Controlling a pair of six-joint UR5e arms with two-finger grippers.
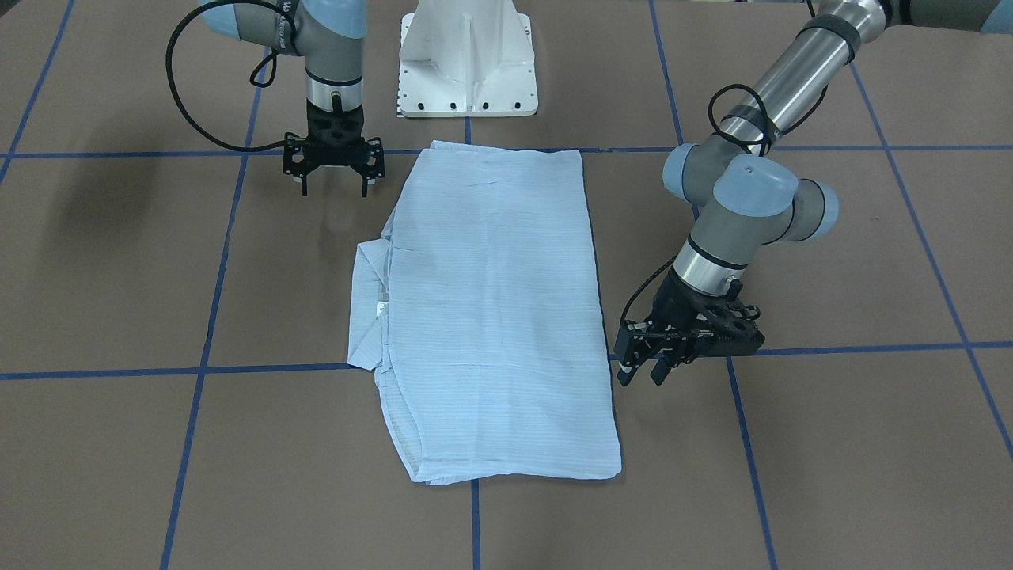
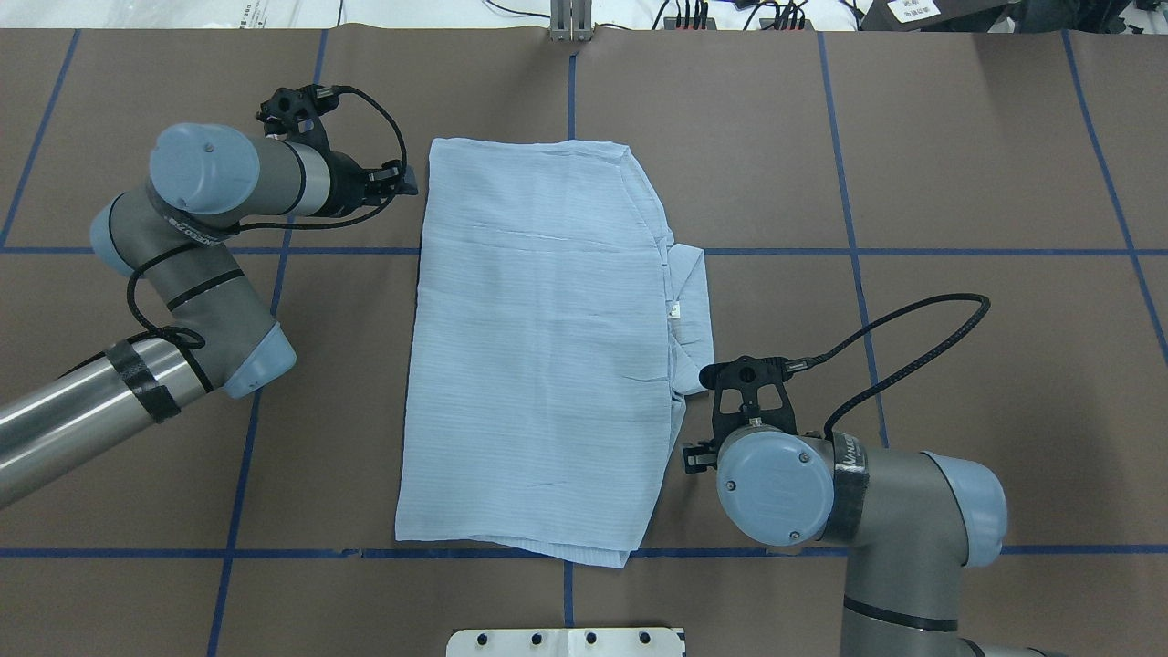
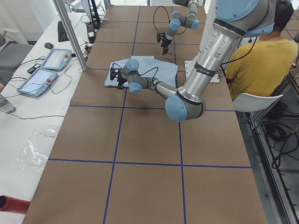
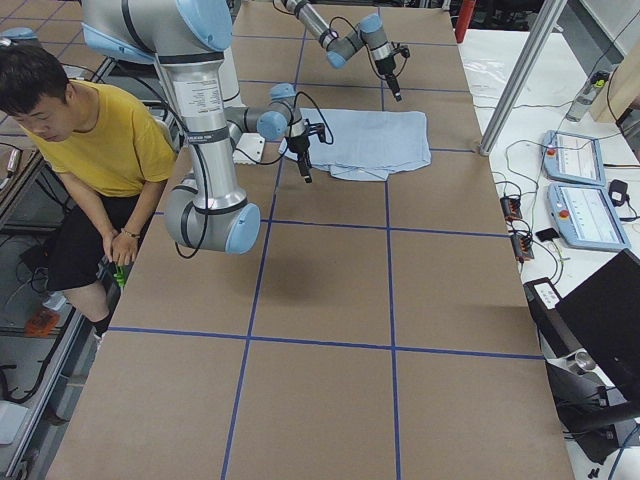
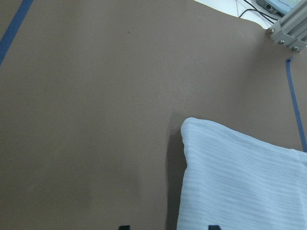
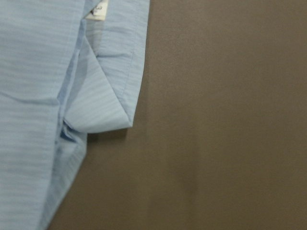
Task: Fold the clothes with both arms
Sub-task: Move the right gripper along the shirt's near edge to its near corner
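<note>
The light-blue striped shirt [image 1: 491, 317] lies flat on the brown table, folded into a long rectangle [image 2: 538, 365]. Its collar and white neck label [image 2: 673, 312] stick out on my right side, and the right wrist view shows them too [image 6: 98, 10]. My left gripper [image 1: 641, 378] is open and empty, low beside the shirt's far left corner [image 5: 240, 182]. Its fingertips [image 5: 213, 226] are just outside the cloth edge. My right gripper [image 1: 334, 188] is open and empty above bare table beside the shirt's near right edge. Its wrist partly hides it from overhead.
The white pedestal base [image 1: 468, 63] stands at the table's near edge. Blue tape lines [image 2: 776, 251] grid the table. A person in a yellow shirt [image 4: 100, 140] sits behind the robot. An aluminium post [image 3: 70, 32] and teach pendants [image 3: 46, 67] are beyond the far edge.
</note>
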